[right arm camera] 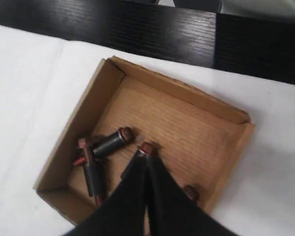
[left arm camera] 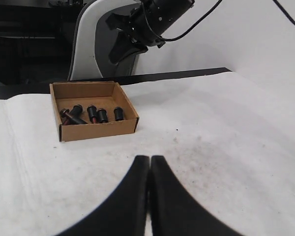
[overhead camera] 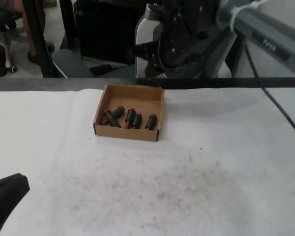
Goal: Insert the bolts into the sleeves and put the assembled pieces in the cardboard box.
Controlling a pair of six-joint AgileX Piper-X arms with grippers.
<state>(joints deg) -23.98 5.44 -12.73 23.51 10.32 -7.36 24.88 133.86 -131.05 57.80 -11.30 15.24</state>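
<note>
Left pincer (left arm camera: pixel 149 164), right pincer (right arm camera: pixel 146 161) clenched; smudged white sheet (overhead camera: pixel 196 187); cardboard box (overhead camera: pixel 125 132); chair (overhead camera: pixel 1 19) behind

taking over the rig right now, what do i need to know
Left hand: shut, holding nothing, low over the bench, on the near side of the box.
Right hand: shut, holding nothing, raised above the cardboard box.
Five assembled pieces lie in the box, two of them crossed.
Done: every piece in view is boxed.
Left: probably nothing; the job looks finished.
</note>
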